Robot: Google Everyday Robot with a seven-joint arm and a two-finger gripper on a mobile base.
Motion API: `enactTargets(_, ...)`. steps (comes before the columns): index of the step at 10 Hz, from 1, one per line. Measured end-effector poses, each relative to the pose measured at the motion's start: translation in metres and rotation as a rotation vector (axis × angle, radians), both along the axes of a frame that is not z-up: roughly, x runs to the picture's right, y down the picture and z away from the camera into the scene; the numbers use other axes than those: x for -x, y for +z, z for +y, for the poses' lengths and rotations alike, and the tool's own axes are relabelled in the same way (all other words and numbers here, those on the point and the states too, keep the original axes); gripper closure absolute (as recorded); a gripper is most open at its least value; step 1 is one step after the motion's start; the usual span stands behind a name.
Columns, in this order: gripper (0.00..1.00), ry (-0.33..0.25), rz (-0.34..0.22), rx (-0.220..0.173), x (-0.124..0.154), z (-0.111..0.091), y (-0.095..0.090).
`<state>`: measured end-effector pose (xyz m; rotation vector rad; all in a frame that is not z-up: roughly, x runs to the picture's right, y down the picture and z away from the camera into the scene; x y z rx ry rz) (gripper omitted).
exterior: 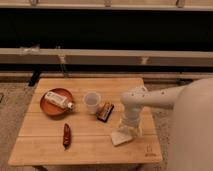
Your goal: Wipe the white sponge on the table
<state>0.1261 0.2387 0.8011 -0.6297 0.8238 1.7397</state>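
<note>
The white sponge (120,137) lies flat on the light-wood slatted table (85,145), towards its front right. My gripper (128,128) hangs straight down from the white arm (160,100) and sits on the sponge's far right part, covering some of it. The arm enters from the right edge of the camera view.
A white cup (92,102) stands mid-table with a brown snack bar (105,111) beside it. A brown plate (56,101) at the left holds a white tube. A red chilli-like item (66,136) lies front left. A dark logo (148,154) marks the front right corner.
</note>
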Motion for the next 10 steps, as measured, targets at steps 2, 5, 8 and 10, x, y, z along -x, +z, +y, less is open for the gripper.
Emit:
enactTargets(2, 0.2, -0.009, -0.016, 0.0, 0.007, -0.002, 0.0)
enactTargets(5, 0.2, -0.031, -0.038, 0.016, 0.016, 0.001, 0.002)
enactTargets(8, 0.28, -0.047, -0.044, 0.046, 0.021, 0.009, 0.006)
enactTargets(10, 0.51, -0.049, -0.047, 0.058, 0.022, 0.011, 0.007)
